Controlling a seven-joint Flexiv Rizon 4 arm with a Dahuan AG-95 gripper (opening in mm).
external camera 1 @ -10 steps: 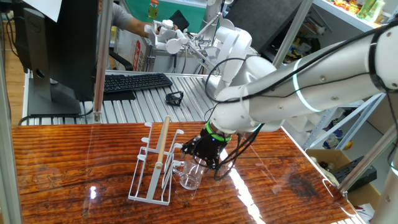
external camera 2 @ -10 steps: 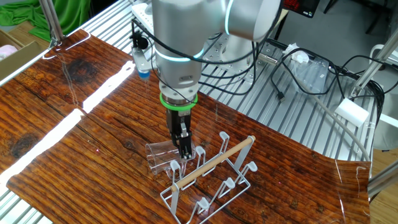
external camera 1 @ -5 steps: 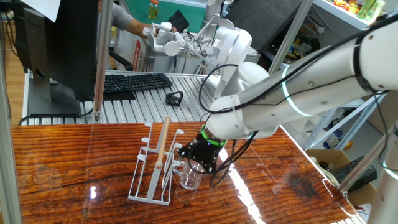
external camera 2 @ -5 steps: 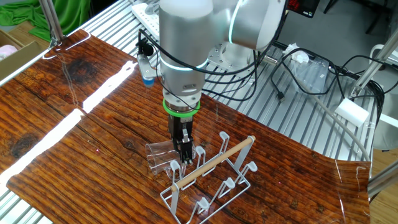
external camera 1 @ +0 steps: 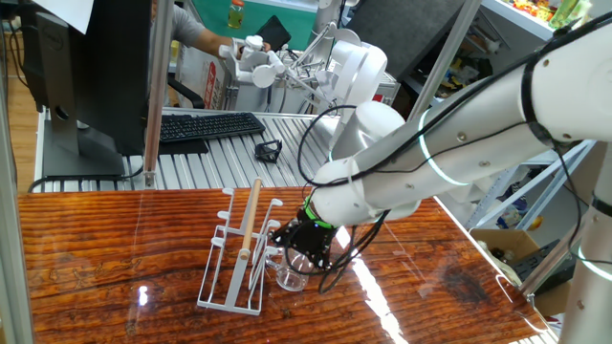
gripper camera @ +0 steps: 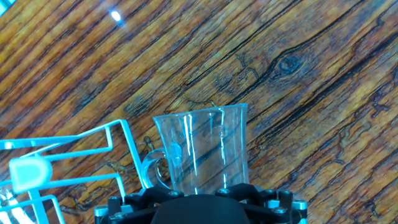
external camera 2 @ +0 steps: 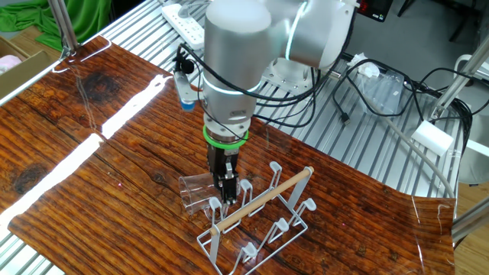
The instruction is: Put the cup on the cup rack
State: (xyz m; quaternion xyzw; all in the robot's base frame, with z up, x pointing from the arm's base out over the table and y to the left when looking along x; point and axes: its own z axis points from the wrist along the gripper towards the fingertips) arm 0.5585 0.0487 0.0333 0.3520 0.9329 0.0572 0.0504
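Note:
The cup point(external camera 2: 195, 191) is a clear glass tumbler, tipped on its side with its mouth pointing away from the rack. My gripper point(external camera 2: 224, 186) is shut on its base end and holds it low over the wooden table. The cup rack point(external camera 2: 262, 196) is white wire with a wooden rod handle, and it stands right beside the cup. In one fixed view the cup point(external camera 1: 291, 274) sits against the rack's point(external camera 1: 235, 270) right-hand pegs, under my gripper point(external camera 1: 305, 248). In the hand view the cup point(gripper camera: 202, 149) fills the centre and a rack wire point(gripper camera: 93, 134) and a peg loop lie at its left.
A keyboard point(external camera 1: 206, 125) and a monitor stand lie beyond the table's far edge on a metal slatted bench. Cables and a power strip point(external camera 2: 177, 17) lie on the bench behind the arm. A metal post point(external camera 1: 153, 91) stands at the table's back left.
The arm has sunk slightly and swung toward the rack. The cup has come a little lower and stays by the rack's pegs, still gripped.

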